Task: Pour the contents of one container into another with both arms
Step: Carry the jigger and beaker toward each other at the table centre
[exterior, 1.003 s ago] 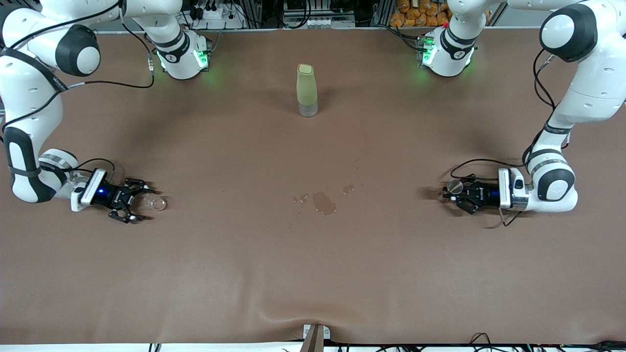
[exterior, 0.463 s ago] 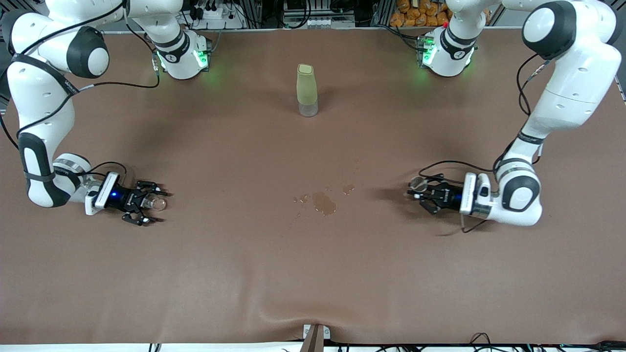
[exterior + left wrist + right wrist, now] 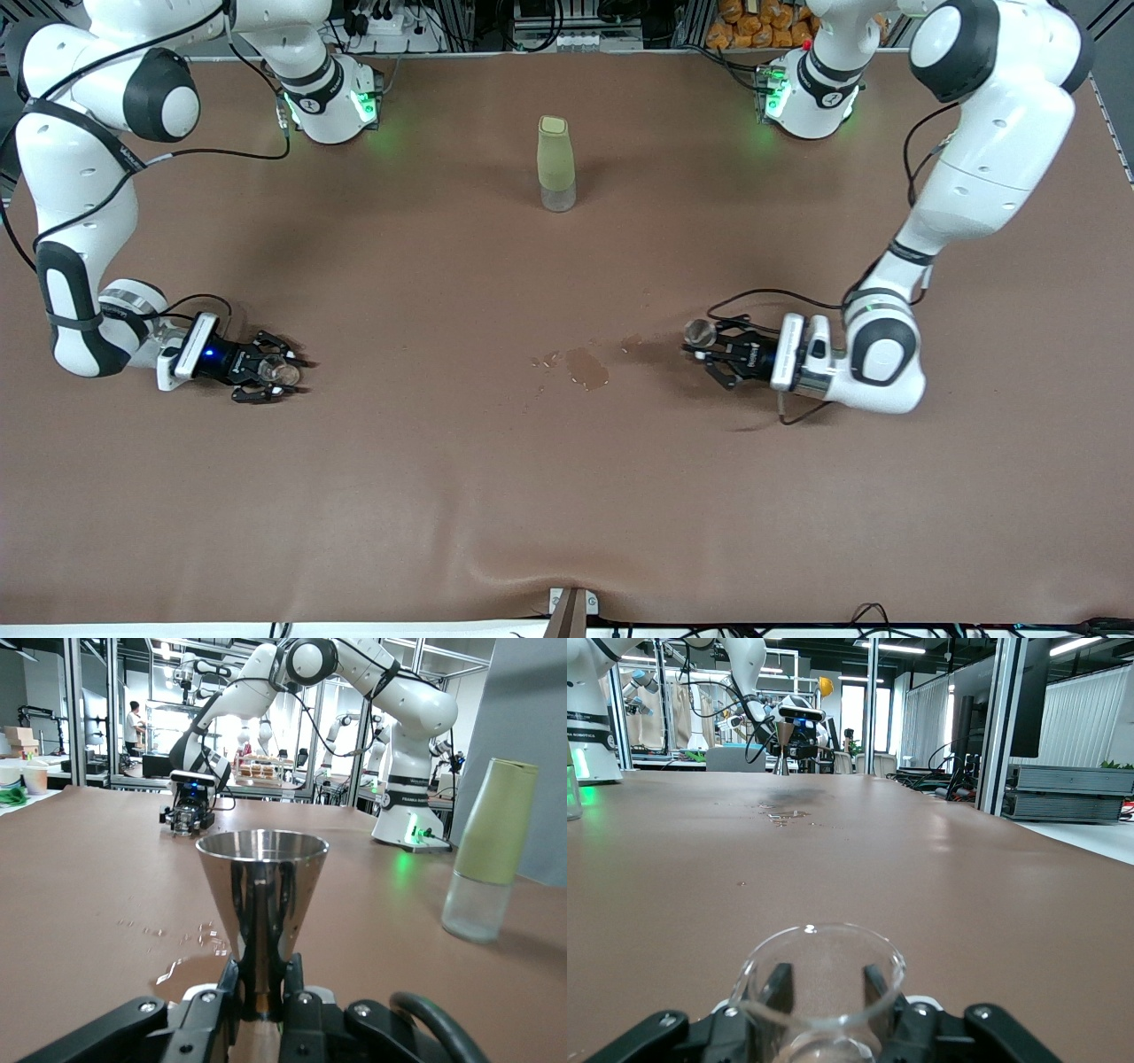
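My left gripper is shut on the stem of a shiny metal cone-shaped jigger, held upright just above the table beside a wet spill. In the left wrist view the jigger rises between the fingers. My right gripper sits low at the right arm's end of the table, closing around the neck of a clear glass flask. That flask stands between the dark fingers in the right wrist view.
A bottle with a pale green sleeve and clear base stands upright mid-table, nearer the arms' bases; it also shows in the left wrist view. The brown table cover has a bump at its front edge.
The left arm has carried the jigger toward the table's middle, up to the spill. The right gripper has slid forward around the flask and is closing in on it.
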